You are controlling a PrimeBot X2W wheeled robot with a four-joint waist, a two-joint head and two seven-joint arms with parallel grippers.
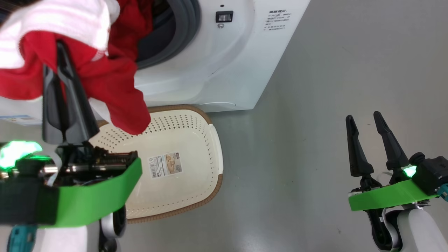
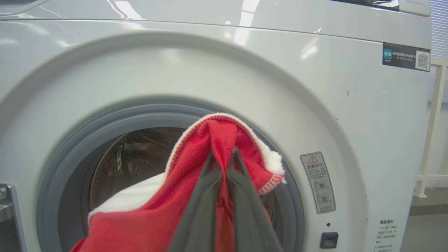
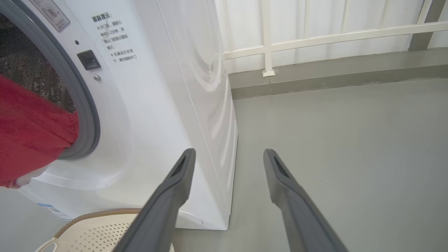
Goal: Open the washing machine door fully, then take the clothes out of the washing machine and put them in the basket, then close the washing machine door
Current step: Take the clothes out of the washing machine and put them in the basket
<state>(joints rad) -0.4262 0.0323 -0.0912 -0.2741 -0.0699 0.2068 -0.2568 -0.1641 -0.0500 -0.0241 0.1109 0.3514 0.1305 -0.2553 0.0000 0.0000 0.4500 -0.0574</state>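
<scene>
Red-and-white clothes (image 1: 115, 91) are pinched between the left gripper (image 2: 223, 155) jaws, partly out of the washing machine (image 1: 227, 63), above the empty basket (image 1: 185, 133). Right gripper (image 1: 363, 116) is held spread at the right. Drop-off and door closing are judged left.

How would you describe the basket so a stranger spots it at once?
Find the big white washer; on the grey floor right before it sits the basket, below the red clothes. It is cream perforated plastic with a brown woven-look rim and a paper label on its bottom, the only basket there.
</scene>
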